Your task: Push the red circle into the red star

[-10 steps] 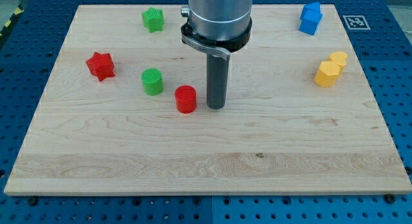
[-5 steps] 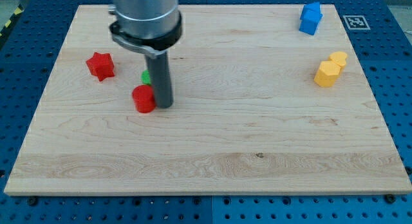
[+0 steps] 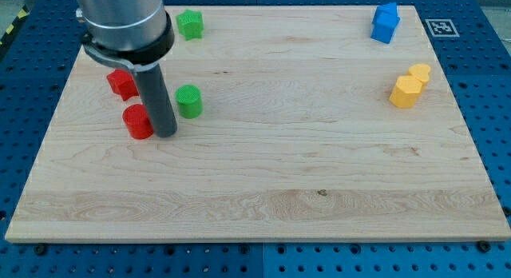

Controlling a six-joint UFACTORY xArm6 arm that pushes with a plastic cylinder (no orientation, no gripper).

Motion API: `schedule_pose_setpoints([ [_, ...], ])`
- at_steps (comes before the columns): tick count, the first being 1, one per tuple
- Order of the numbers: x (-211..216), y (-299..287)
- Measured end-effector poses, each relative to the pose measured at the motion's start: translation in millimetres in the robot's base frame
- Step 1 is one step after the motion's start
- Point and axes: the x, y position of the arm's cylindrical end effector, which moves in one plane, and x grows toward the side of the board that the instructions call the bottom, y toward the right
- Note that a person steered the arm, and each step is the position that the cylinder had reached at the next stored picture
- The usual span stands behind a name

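Red circle (image 3: 138, 121) on board's left part, just below red star (image 3: 121, 83), near but apart. My tip (image 3: 166, 134) touching circle's right side; no claw, bare rod. Green cylinder (image 3: 188, 101) just right of rod.

A lab bench: wooden board (image 3: 263, 190) on blue perforated table (image 3: 495, 110), fiducial marker (image 3: 438, 26).
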Motion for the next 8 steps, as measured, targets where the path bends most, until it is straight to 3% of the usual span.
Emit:
schedule_pose_setpoints([
  [1,23.3,-2.1],
  [4,22.0,-34.0],
  [8,-16.4,-35.5],
])
